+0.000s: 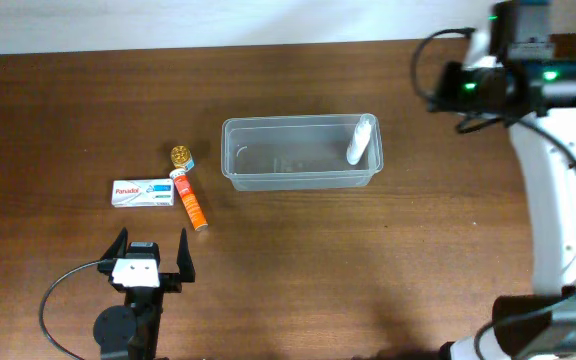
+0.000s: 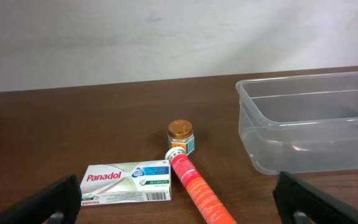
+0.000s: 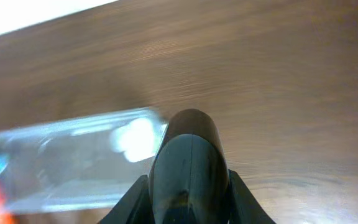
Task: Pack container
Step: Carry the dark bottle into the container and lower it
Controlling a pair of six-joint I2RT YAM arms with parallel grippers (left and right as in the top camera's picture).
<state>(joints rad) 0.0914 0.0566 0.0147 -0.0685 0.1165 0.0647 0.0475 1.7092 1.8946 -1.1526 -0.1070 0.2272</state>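
**Square up on the Panadol box before closing**

Start from the left gripper (image 1: 151,243), jaws wide apart and empty, low at the near side of the table (image 1: 418,270). Take the Panadol box (image 2: 127,182) first, lying flat just ahead. Approach square to its long sides to avoid nudging the orange tube (image 2: 197,186) just beside its right end, and mind the small gold-lidded jar (image 2: 181,137) by the tube's cap. Carry to the clear container (image 1: 268,178) mid-table and release into its bare left part, away from the white tube (image 1: 360,140) leaning at its right end. Leave the right gripper (image 3: 190,134), fingers partly closed, far right.
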